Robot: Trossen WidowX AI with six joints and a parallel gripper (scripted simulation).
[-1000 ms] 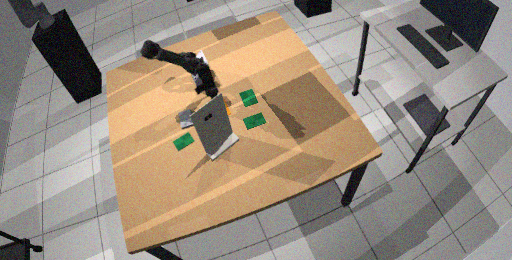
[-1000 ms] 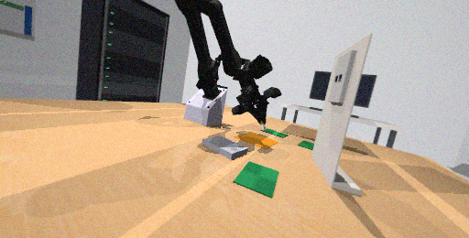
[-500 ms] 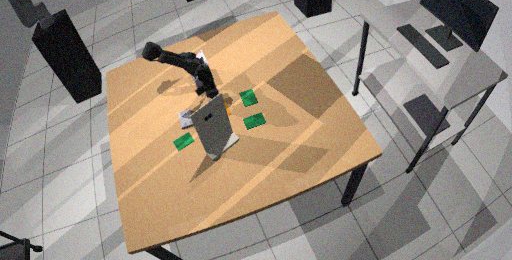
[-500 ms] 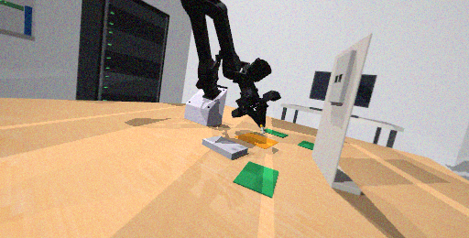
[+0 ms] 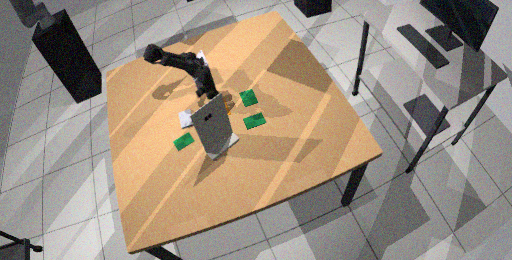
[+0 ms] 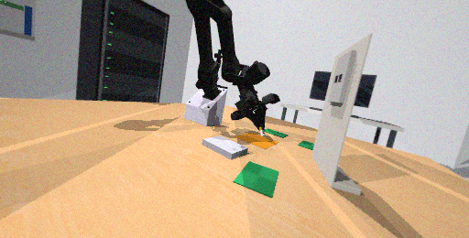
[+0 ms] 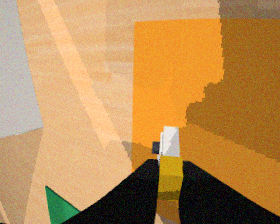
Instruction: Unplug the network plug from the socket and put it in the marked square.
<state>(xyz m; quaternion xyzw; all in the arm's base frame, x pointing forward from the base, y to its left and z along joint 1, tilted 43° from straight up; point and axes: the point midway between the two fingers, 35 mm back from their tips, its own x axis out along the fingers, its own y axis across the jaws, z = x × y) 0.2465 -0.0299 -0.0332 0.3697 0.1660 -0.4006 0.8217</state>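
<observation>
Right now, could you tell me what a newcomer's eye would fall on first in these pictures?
Probably the black arm bending down from its base, its gripper shut on the small plug just above the orange square. Next, the upright grey panel to the right, and green patches around it.

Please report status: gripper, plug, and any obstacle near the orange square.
Gripper shut on plug. Plug low over orange square, not released. Nothing on the square.

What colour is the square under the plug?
Orange. The square shows best in the wrist view, with the plug held above it.
</observation>
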